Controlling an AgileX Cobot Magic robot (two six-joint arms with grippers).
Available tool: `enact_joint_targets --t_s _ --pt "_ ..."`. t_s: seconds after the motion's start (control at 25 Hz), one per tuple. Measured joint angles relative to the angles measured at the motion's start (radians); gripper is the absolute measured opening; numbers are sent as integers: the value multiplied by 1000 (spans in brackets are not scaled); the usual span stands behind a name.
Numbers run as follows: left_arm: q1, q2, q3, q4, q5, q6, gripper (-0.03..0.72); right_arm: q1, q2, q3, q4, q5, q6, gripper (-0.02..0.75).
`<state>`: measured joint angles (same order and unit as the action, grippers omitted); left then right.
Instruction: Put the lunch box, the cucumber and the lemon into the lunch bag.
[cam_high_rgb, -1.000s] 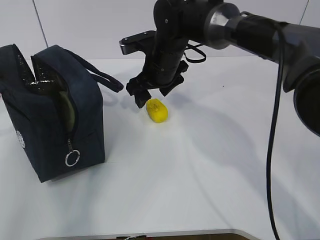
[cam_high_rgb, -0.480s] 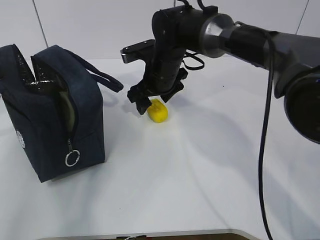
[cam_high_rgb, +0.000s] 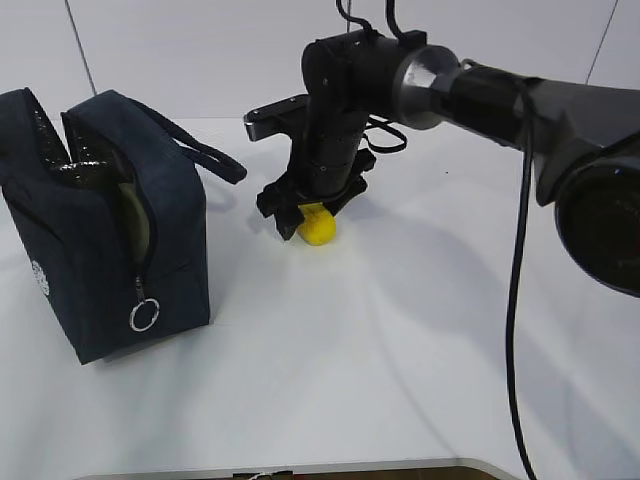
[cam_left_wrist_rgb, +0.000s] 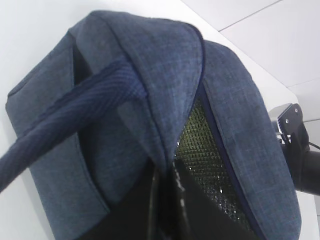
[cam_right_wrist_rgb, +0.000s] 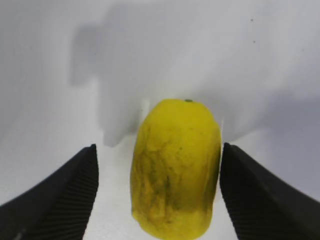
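right gripper (cam_right_wrist_rgb: 157, 200) stands spread wide, its two dark ribbed fingers (cam_right_wrist_rgb: 65, 195) flanking the lemon (cam_right_wrist_rgb: 175, 167) at lower centre of the wrist frame, neither pad quite touching. lemon lies on the white table (cam_high_rgb: 420, 330) straight below the claw, long axis running up the frame between the fingers, stem end pointing away from the camera. lunch bag (cam_high_rgb: 100, 220) waits at far left.

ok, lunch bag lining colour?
Dark olive-green, quilted-looking lining inside the navy lunch bag; left wrist view shows it best.
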<state>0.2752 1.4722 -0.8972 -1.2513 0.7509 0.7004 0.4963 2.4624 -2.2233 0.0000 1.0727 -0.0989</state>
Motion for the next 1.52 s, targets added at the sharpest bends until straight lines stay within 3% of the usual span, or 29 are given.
enact_joint_targets --t_s 0.32,0.6,0.92,1.24,1.52 --pt "0 0 0 0 0 0 -9 -11 0 0 0 0 33 549" --pt "0 0 0 0 -2 0 -9 -30 0 0 -7 0 48 444" --pt "0 0 0 0 -8 0 -9 -34 0 0 -7 2 50 384" --pt "0 0 0 0 -8 2 -9 -34 0 -10 -7 36 51 370" --pt "0 0 0 -3 -8 2 -9 -34 0 -121 -7 113 52 368"
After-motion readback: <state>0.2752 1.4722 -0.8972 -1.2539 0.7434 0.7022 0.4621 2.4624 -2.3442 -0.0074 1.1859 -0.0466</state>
